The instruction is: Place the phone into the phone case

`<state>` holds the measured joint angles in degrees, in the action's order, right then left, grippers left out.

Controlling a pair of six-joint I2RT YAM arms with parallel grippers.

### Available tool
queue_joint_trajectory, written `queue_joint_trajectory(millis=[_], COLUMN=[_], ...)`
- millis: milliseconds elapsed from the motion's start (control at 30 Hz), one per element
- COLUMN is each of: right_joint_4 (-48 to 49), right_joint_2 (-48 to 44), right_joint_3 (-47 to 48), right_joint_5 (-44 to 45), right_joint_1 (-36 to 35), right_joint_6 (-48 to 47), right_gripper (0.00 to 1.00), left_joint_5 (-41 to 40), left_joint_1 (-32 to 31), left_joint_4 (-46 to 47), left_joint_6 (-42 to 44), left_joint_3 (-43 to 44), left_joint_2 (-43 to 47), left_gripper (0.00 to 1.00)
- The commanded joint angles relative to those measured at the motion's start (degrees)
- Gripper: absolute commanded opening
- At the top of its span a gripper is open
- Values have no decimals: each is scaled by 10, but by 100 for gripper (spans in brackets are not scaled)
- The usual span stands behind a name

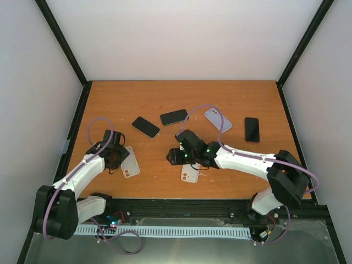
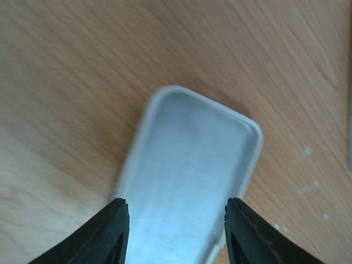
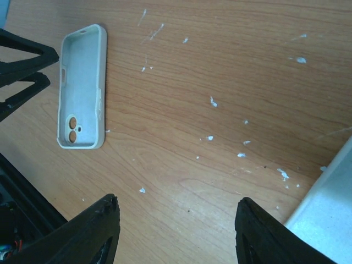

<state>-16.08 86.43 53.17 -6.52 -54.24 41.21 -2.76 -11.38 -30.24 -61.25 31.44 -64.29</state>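
From above, the left gripper (image 1: 117, 157) sits at one end of a white case (image 1: 131, 165). The right gripper (image 1: 171, 157) hangs by a second white case (image 1: 190, 174). A black phone (image 1: 146, 126) lies out past both sets of jaws, touching neither.

On the left wrist, the white case (image 2: 192, 165) runs in between the jaws, one on each side. I cannot tell if they squeeze it.

On the right wrist, the jaws stand apart with only bare table (image 3: 220, 82) between them. The second white case (image 3: 327, 212) is just beside one finger. The white case (image 3: 82, 88) lies far ahead.

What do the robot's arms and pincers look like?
The left arm and right arm have white shells with bulky black joints. A lilac cable loops along each. Small green lights glow near the right wrist. The left gripper and right gripper each end in two black, wedge-shaped fingers.
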Motion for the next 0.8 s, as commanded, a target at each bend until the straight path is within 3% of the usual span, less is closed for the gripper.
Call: queue_joint_trajectory(millis=[0, 433, 667, 767], right_joint_4=[30, 11, -1, -9], right_joint_2=[2, -1, 27, 48], right_joint_3=[-4, -1, 12, 29], right_joint_5=[7, 45, 55, 61], right_joint_1=[-7, -6, -8, -10], right_joint_6=[-6, -23, -19, -18], right_gripper=[58, 58, 58, 57], left_joint_5=[-85, 25, 112, 142], left_joint_1=[30, 57, 49, 33], left_joint_4=[-51, 86, 141, 151], left_joint_6=[-25, 28, 27, 18], left_joint_3=[13, -55, -85, -83], left_joint_2=[15, -18, -25, -29], left_gripper=[49, 40, 10, 3])
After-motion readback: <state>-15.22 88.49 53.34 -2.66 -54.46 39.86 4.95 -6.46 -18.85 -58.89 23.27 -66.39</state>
